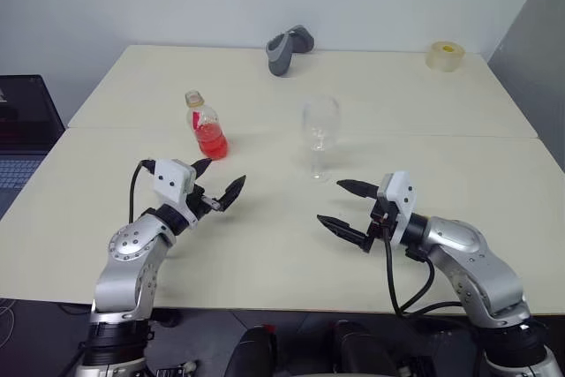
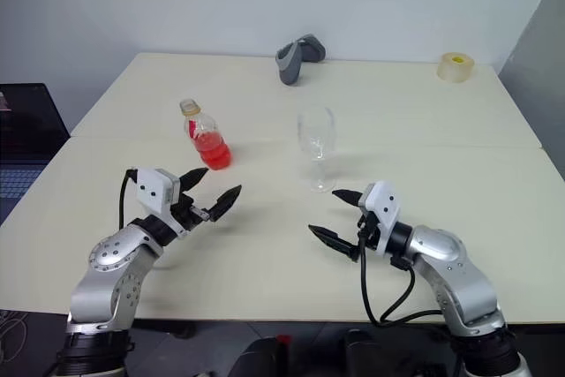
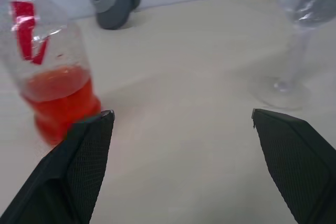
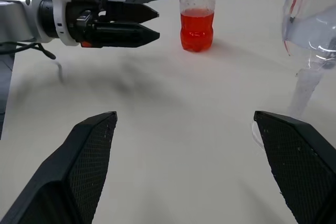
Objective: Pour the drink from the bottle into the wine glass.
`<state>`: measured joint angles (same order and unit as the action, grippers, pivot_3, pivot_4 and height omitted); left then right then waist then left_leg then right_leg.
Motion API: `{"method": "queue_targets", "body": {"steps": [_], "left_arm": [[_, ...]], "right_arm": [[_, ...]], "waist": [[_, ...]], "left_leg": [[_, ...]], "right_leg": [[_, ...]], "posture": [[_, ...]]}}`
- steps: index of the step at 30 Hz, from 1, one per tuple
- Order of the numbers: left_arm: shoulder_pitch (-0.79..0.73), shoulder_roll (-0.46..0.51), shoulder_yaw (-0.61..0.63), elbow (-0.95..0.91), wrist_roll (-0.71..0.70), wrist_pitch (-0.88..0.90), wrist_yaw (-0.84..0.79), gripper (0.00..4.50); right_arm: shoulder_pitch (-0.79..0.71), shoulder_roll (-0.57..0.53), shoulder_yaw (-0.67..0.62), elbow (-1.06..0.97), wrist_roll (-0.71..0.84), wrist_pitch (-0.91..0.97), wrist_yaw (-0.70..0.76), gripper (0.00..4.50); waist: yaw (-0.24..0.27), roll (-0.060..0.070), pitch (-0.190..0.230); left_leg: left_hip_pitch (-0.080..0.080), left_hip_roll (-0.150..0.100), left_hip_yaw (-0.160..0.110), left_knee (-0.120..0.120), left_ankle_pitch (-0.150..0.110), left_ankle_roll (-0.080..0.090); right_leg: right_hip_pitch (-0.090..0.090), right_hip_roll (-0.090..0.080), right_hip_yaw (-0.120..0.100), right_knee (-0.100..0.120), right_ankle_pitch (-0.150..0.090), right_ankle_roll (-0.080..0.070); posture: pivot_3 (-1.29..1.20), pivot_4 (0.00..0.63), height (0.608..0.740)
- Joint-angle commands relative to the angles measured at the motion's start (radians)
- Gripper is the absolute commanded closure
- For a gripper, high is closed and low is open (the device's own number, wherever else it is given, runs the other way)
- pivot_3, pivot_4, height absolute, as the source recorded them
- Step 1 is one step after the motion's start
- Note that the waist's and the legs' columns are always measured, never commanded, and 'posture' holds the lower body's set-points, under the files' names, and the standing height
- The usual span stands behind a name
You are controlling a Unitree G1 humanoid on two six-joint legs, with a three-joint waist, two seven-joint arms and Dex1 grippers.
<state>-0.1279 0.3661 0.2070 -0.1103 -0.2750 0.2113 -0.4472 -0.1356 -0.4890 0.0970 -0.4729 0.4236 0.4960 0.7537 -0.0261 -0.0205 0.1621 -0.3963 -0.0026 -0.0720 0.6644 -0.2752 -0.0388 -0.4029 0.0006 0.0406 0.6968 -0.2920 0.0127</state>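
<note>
Both claws are wide open and holding nothing, so pouring hasn't started. The left claw [image 1: 219,184] faces the bottle [image 1: 206,125], probably for a grab. The wine glass [image 1: 320,137] stands empty mid-surface, just beyond the right claw [image 1: 346,207], a ready target.

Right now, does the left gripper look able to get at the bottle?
Probably yes. The left gripper is open and empty, the bottle stands upright just ahead of it, and bare table lies between them. The wine glass stands well aside.
</note>
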Motion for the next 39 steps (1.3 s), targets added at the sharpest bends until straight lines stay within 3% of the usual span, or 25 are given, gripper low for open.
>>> {"method": "queue_targets", "body": {"steps": [1, 10, 27, 39], "left_arm": [[-0.004, -0.031, 0.021, 0.041, 0.061, -0.008, 0.129, 0.0], [-0.169, -0.008, 0.023, 0.304, 0.128, -0.07, 0.205, 0.0], [-0.54, 0.009, -0.025, 0.84, 0.177, -0.272, 0.137, 0.0], [-0.671, 0.001, -0.018, 1.054, 0.173, -0.367, 0.127, 0.0]], "right_arm": [[0.001, -0.02, -0.038, -0.078, 0.062, 0.04, 0.001, 0.03], [0.0, -0.046, -0.05, -0.133, 0.121, 0.101, -0.015, 0.03], [-0.007, -0.073, -0.043, -0.179, 0.149, 0.126, -0.023, 0.03], [-0.021, -0.034, -0.054, -0.178, 0.132, 0.093, -0.081, 0.03]], "waist": [[0.0, -0.001, 0.0], [0.0, -0.001, 0.0], [0.0, -0.001, -0.001], [-0.001, -0.002, 0.0]], "left_leg": [[0.0, 0.0, 0.0, 0.0, 0.0, 0.0], [0.0, -0.001, -0.001, 0.0, 0.0, 0.0], [-0.001, -0.002, -0.002, 0.001, 0.0, 0.0], [-0.002, -0.002, -0.003, 0.001, 0.0, 0.0]], "right_leg": [[0.0, 0.0, 0.0, 0.0, 0.0, 0.0], [0.001, 0.0, -0.002, 0.0, 0.0, 0.0], [0.0, 0.0, -0.003, 0.0, 0.0, 0.0], [0.0, 0.0, -0.004, 0.0, 0.0, 0.0]], "posture": [[0.0, 0.15, 0.74], [0.0, 0.15, 0.74], [0.0, 0.15, 0.74], [0.0, 0.15, 0.74]]}}
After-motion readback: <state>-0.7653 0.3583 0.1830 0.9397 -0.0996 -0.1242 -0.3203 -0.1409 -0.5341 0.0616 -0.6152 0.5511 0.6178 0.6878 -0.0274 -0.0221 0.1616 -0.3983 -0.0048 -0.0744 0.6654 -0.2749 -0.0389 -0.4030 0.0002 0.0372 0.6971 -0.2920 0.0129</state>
